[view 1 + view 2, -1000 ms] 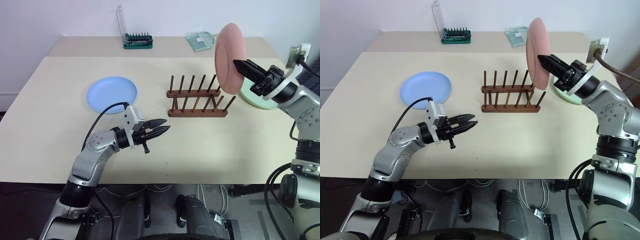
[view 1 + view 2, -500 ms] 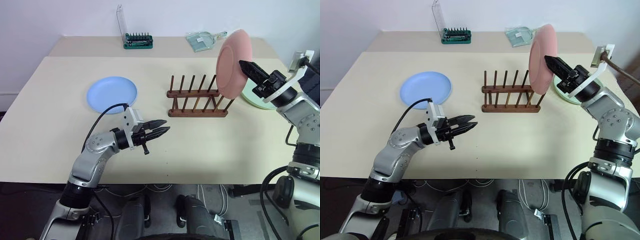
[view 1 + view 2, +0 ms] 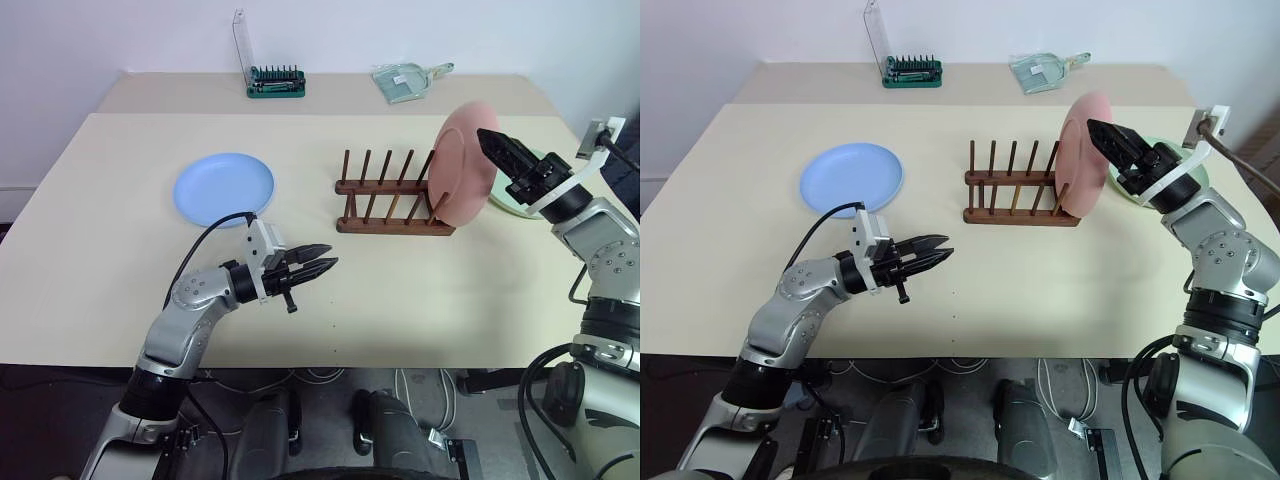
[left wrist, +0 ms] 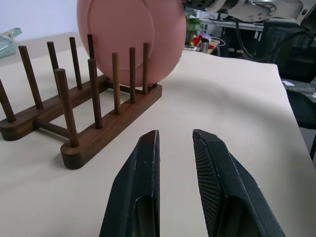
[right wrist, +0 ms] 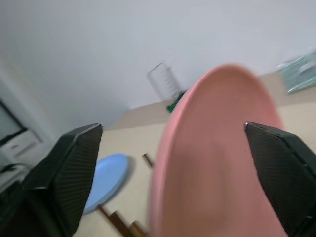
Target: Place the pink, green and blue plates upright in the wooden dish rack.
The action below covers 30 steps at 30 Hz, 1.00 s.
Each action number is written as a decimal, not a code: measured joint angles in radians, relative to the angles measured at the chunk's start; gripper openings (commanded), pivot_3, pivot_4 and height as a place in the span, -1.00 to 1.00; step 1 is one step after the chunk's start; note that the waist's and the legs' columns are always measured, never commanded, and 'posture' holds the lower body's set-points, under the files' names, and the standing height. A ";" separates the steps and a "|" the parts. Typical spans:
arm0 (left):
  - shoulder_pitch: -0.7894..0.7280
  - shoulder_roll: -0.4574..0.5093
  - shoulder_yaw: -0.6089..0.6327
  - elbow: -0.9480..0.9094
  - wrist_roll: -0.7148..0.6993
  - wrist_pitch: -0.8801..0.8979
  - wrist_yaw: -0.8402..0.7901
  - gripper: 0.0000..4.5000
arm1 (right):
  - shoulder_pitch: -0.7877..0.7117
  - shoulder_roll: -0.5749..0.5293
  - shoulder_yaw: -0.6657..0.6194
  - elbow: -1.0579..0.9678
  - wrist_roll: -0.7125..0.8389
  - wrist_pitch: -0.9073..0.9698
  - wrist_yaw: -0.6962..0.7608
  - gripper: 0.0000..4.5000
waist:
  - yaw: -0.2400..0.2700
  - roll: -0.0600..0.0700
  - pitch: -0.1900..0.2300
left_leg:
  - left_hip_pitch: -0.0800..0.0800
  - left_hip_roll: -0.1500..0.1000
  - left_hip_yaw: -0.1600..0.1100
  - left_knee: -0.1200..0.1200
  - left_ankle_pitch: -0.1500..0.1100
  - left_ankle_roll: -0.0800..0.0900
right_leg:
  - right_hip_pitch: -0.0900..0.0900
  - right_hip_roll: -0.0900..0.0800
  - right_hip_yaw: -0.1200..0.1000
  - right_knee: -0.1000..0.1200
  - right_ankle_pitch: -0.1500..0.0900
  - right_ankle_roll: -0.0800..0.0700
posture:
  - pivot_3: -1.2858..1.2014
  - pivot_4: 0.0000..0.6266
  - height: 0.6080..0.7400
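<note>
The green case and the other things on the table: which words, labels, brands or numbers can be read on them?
None can be read.
Green case: no legible print.
Pale green packet at the table's far edge: a light patch, perhaps a label, too small to read.
Pink plate, blue plate, wooden rack: plain.

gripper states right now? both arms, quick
Left end effector: slightly open, holding nothing, hovering over the table.
Right end effector: wide open around the pink plate, which stands in the dish rack.

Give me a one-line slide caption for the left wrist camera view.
Pink plate standing upright in the end slot of the wooden dish rack, seen past the left claw above the table.
</note>
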 measured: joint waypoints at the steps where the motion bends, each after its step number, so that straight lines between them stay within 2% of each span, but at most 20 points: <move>1: 0.000 -0.001 0.000 0.000 0.000 0.000 0.000 -0.53 | -0.015 -0.005 -0.008 0.002 -0.016 -0.029 -0.009 0.97 | 0.000 0.000 0.000 | 0.000 0.000 0.000 0.000 0.000 0.000 | 0.000 0.000 0.000 0.000 0.000 0.000 | 0.03 -0.52 1.00; 4: 0.001 -0.005 -0.001 0.000 0.000 0.000 0.004 -0.53 | -0.063 -0.081 -0.029 0.063 -0.069 -0.109 -0.034 0.97 | 0.004 0.000 0.000 | -0.001 0.000 0.000 0.000 0.000 0.000 | 0.000 0.000 0.000 -0.001 0.000 0.000 | 0.03 -0.52 1.00; 6: 0.003 -0.005 0.000 0.000 0.000 0.000 0.005 -0.53 | -0.065 -0.158 -0.026 0.111 -0.144 -0.173 -0.037 0.97 | 0.004 0.000 0.000 | -0.001 0.000 0.000 0.000 0.000 0.001 | 0.000 0.000 0.000 -0.002 0.000 0.000 | 0.03 -0.52 1.00; 9: 0.004 -0.004 0.001 0.000 0.000 0.000 0.005 -0.53 | -0.042 -0.215 -0.003 0.155 -0.238 -0.253 -0.014 0.97 | -0.003 0.000 0.000 | -0.001 0.000 0.001 0.000 -0.001 0.001 | 0.000 0.000 0.000 -0.003 0.000 0.000 | 0.03 -0.52 1.00; 14: 0.004 -0.004 0.000 0.000 0.000 0.000 0.002 -0.53 | -0.018 -0.240 0.118 0.281 -0.403 -0.380 0.046 0.97 | -0.021 0.000 0.000 | 0.001 0.000 0.001 0.000 0.000 0.000 | 0.000 0.000 0.000 0.001 0.000 0.000 | 0.03 -0.52 1.00; 16: 0.002 -0.004 0.000 0.003 0.000 0.000 -0.002 -0.53 | -0.011 -0.266 0.225 0.357 -0.536 -0.495 0.061 0.97 | -0.024 0.000 0.000 | 0.002 0.000 0.001 0.000 0.000 -0.001 | 0.000 0.000 0.000 0.001 -0.001 0.001 | 0.03 -0.52 1.00; 22: -0.007 -0.004 0.000 0.011 0.000 0.001 -0.005 -0.53 | -0.072 -0.250 0.457 0.632 -0.817 -0.737 0.031 0.97 | -0.027 0.000 0.000 | 0.002 0.000 0.002 0.000 0.001 -0.001 | 0.000 0.001 0.002 0.001 0.000 0.000 | 0.03 -0.52 1.00; 29: -0.004 0.001 0.001 0.005 0.000 0.003 0.000 -0.53 | -0.230 -0.215 0.563 0.898 -0.993 -0.849 -0.107 0.97 | -0.026 0.000 0.000 | 0.002 0.000 0.002 0.000 0.001 -0.001 | 0.000 0.001 0.002 0.001 0.000 0.000 | 0.03 -0.52 1.00; 30: -0.004 0.002 0.001 0.004 0.000 0.003 0.001 -0.53 | -0.235 -0.209 0.571 0.918 -1.009 -0.855 -0.121 0.86 | -0.025 0.000 0.000 | 0.002 0.000 0.002 0.000 0.001 -0.001 | 0.000 0.001 0.002 0.001 0.000 0.000 | 0.03 -0.52 1.00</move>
